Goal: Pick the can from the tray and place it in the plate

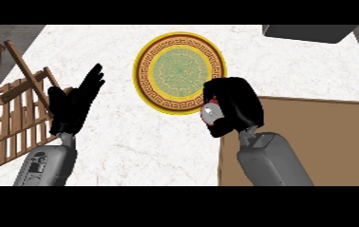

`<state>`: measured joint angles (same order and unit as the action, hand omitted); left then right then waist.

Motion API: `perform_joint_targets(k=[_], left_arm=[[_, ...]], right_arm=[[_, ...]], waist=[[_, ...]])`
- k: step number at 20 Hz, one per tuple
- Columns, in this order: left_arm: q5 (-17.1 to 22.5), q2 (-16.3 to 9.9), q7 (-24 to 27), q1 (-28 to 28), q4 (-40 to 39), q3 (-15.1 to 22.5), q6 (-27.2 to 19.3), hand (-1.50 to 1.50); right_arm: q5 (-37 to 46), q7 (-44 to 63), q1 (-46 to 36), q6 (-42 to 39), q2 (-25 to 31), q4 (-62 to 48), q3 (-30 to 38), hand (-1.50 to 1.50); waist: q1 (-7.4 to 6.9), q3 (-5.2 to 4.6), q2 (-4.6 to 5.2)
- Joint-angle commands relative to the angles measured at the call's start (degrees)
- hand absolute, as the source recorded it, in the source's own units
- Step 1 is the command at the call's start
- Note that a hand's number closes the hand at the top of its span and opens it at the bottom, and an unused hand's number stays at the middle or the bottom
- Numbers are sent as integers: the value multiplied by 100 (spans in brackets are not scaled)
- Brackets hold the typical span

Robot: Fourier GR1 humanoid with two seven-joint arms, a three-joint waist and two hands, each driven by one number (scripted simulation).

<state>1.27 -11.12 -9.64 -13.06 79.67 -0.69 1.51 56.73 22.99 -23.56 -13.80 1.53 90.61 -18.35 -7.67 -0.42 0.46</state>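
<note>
A wooden slatted crate (pixel 21 112) is seen at the far left edge of the counter (pixel 140 145). Just beside it the left hand (pixel 73 102) is held up with fingers straight and apart, resting, nothing in it. At centre the plate (pixel 180 72), yellow-rimmed with a green patterned middle, lies bare on the counter. The right hand (pixel 235 105) is curled round the can (pixel 209 113), of which only a silvery end and a red strip are shown; the can is held just off the plate's lower right rim, at the left edge of the brown tray (pixel 308 126). The can is judged light, stiff and smooth, likely slippery; a hold round its side wall is best suited.
</note>
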Motion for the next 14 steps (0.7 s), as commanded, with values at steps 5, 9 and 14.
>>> perform_joint_targets(k=[5,9,14], left_arm=[[-22,121,-117,-153,-68,144,27,0],[-97,151,-74,-210,-90,204,-3,0],[-147,162,-22,-315,-132,226,-15,0]], right_arm=[[1367,2221,-1390,1545,-149,-296,-500,150],[1736,3482,-1899,2113,-151,-740,-736,150],[1753,4806,-2527,2940,-152,-1466,-899,150]], waist=[[-162,-8,-20],[-241,3,34],[-276,19,99]])
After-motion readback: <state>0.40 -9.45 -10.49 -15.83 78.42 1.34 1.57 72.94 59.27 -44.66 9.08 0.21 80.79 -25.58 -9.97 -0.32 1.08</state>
